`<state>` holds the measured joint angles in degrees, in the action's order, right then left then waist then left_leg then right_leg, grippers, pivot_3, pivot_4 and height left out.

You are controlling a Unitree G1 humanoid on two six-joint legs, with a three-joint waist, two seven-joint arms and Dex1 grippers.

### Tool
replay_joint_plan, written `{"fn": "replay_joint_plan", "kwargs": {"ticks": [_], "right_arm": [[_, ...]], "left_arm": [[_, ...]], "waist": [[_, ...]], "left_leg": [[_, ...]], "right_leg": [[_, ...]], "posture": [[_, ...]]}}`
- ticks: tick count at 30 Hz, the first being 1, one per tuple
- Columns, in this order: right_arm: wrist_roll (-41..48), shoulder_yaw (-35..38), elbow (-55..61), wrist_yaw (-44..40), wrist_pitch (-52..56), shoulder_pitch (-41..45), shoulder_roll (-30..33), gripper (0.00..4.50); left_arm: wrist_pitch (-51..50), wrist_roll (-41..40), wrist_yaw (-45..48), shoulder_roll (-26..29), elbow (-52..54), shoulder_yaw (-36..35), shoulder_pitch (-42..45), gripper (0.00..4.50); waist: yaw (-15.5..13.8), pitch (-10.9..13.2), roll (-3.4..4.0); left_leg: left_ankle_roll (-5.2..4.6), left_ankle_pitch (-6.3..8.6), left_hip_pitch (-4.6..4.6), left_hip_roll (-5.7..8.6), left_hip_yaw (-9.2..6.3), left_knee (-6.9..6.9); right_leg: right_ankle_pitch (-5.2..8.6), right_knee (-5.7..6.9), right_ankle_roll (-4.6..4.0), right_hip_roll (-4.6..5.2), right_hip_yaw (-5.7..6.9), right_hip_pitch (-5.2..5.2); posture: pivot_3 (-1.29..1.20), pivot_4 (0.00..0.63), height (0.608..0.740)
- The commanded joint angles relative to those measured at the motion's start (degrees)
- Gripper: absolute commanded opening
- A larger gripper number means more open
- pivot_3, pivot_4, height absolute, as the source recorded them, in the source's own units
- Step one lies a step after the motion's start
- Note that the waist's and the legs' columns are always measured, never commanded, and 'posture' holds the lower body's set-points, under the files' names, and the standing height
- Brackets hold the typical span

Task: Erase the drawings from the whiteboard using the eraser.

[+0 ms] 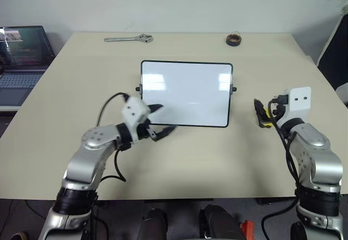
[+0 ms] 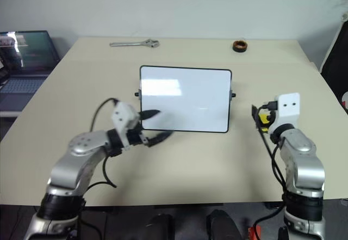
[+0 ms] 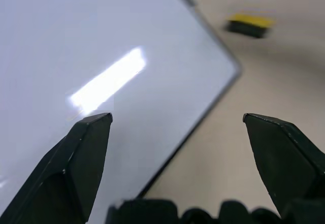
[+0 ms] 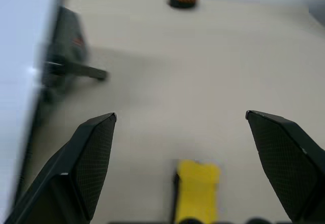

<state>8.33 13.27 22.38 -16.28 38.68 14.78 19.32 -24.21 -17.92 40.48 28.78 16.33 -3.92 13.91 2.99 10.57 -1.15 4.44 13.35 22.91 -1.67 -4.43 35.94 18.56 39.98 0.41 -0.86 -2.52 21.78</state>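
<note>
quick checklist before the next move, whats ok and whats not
1. Whiteboard wiped: ok, no marks seen on its white surface.
2. Eraser released: ok, it lies on the table between the right hand's open fingers, not gripped.
3. Left hand: ok, open, holding nothing, at the board's near left corner.
4. Eraser off the board: ok, it sits to the board's right.
5. Wrench and tape roll clear of the arms: ok, at the far edge.
6. Faint residue on the board: cannot tell.
</note>
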Motion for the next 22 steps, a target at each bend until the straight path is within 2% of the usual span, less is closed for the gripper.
{"fn": "replay_joint_plan", "kwargs": {"ticks": [1, 5, 9, 13, 17, 22], "right_arm": [[0.0, 0.3, 2.5, 0.6, -9.1, -4.3, -1.5, 4.49], [0.0, 3.3, -0.9, 2.5, -23.5, -11.8, -5.4, 4.49], [7.4, 7.0, -0.1, -2.2, -27.9, -19.2, -6.9, 4.49], [8.9, 8.5, -1.5, -4.3, -29.6, -21.3, -4.7, 4.49], [9.8, 6.7, 2.6, -4.6, -29.0, -27.8, -5.6, 4.49], [9.7, 5.8, 1.6, -4.6, -28.2, -27.2, -4.0, 4.49]], "left_arm": [[1.8, 1.2, -9.9, -4.0, 6.0, -4.8, -3.3, 4.50], [6.2, 7.6, -21.0, -7.9, 5.5, -8.4, -7.1, 4.50], [8.3, 9.9, -25.1, -9.4, 7.4, -9.9, -12.1, 4.50], [7.5, 10.7, -27.0, -10.5, 9.3, -9.0, -14.2, 4.50], [9.3, 10.9, -27.2, -10.5, 8.2, -10.3, -17.3, 4.50], [10.5, 12.1, -29.0, -11.2, 5.6, -8.9, -15.3, 4.50]], "waist": [[-0.4, 0.0, -0.02], [-1.4, 0.0, -0.07], [-1.4, 0.0, -0.06], [-1.3, 0.0, -0.07], [-1.3, -0.1, 0.03], [-1.2, -0.1, 0.01]], "left_leg": [[0.00, 0.00, 0.00, 0.00, 0.01, 0.03], [0.01, -0.01, -0.07, 0.04, 0.01, 0.12], [0.01, 0.00, -0.14, 0.02, -0.01, 0.09], [0.02, -0.01, -0.30, 0.05, 0.04, 0.11], [0.02, -0.01, -0.50, 0.03, 0.04, 0.02], [0.02, -0.01, -0.46, 0.05, 0.08, 0.06]], "right_leg": [[0.00, -0.01, 0.00, 0.05, -0.01, -0.03], [-0.03, -0.01, 0.10, 0.12, -0.01, -0.16], [-0.03, -0.07, 0.09, 0.14, 0.01, -0.27], [-0.03, -0.02, 0.10, 0.14, -0.03, -0.38], [0.05, -0.02, 0.08, 0.01, -0.03, -0.49], [0.06, -0.02, 0.10, 0.02, -0.08, -0.46]], "posture": [[0.00, 0.150, 0.740], [0.00, 0.150, 0.740], [0.00, 0.150, 0.740], [0.00, 0.150, 0.740], [0.00, 0.150, 0.740], [0.00, 0.150, 0.740]]}}
